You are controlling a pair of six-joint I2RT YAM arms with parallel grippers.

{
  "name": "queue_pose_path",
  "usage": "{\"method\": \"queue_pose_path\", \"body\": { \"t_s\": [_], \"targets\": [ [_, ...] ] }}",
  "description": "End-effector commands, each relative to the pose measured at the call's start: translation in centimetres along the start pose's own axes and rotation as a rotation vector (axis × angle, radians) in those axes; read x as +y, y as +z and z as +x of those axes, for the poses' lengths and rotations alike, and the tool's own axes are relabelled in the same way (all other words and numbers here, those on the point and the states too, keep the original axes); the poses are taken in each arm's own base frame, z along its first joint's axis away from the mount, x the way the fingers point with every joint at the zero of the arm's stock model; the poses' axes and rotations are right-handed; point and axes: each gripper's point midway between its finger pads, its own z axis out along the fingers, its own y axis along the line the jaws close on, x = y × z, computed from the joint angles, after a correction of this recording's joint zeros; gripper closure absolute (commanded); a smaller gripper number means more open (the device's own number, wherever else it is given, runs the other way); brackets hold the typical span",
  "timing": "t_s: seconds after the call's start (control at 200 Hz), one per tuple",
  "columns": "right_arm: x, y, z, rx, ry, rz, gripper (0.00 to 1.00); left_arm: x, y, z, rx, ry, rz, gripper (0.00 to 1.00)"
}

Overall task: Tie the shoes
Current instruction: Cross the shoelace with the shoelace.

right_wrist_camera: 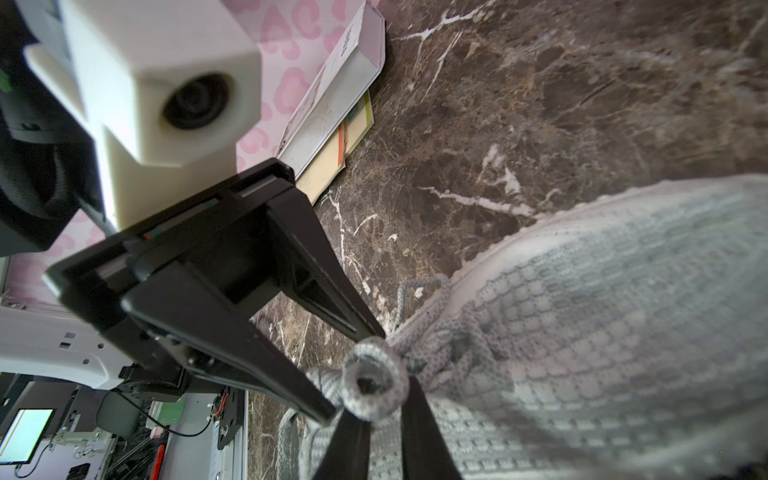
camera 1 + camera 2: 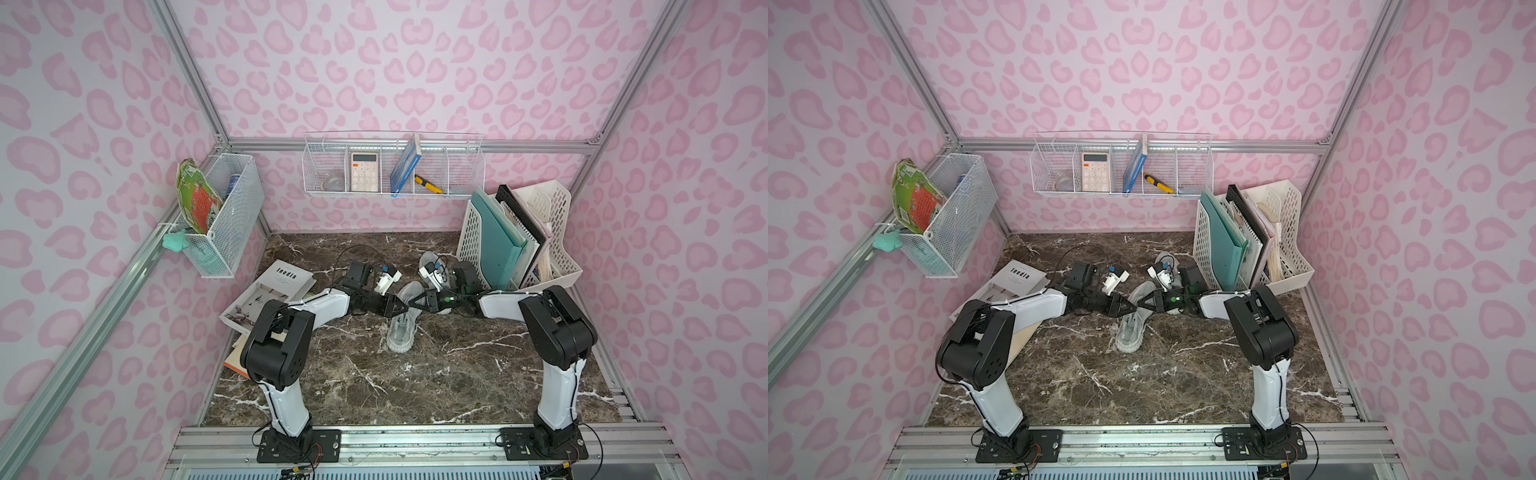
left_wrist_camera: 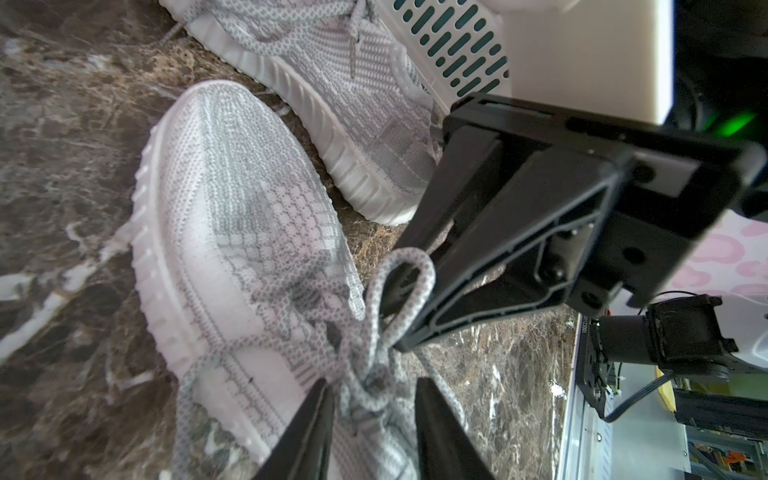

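On the dark marble tabletop [image 2: 415,386], near its middle, the nearer sneaker [image 2: 400,334] sat on its ribbed sole, with both arms reaching in from either side and meeting over its grey-white laces [image 3: 365,365]. The second sneaker [image 2: 428,259] lay just behind it, partly hidden by the right arm. The left gripper [image 2: 404,308] had its jaws clearly parted, straddling the bunched laces without pinching them. The right gripper [image 2: 418,306] faced it almost tip to tip; its jaws stood only narrowly apart with a lace loop [image 1: 374,382] poking up at their tips, and whether they were pinching that loop could not be told. Just beyond the second sneaker stood a white perforated file organizer [image 2: 557,249] with folders in it. A magazine [image 2: 282,282] lay flat near the left arm. Along the back rail hung a wire basket [image 2: 465,183] holding a calculator [image 2: 364,171] and a yellow utility knife [image 2: 429,185].
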Motion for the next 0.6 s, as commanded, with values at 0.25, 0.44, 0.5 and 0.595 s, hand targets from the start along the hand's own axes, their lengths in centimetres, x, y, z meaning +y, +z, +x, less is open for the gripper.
{"method": "queue_pose_path", "body": {
  "t_s": [0.25,0.44,0.5,0.595],
  "targets": [
    [0.7,-0.9,-0.5,-0.023,-0.046,0.051,0.70,0.2,-0.9,2.6,0.003,-0.152,-0.057,0.50],
    [0.7,-0.8,-0.6,-0.026,-0.041,0.052,0.69,-1.6,-0.9,4.6,0.021,-0.174,-0.008,0.50],
    [0.8,-0.8,-0.6,-0.027,-0.043,0.051,0.69,-2.6,-0.4,5.2,0.039,-0.163,0.009,0.50],
    [0.7,-1.0,-0.8,-0.027,-0.048,0.063,0.69,-4.3,0.7,5.9,0.074,-0.138,0.039,0.51]
  ]
}}
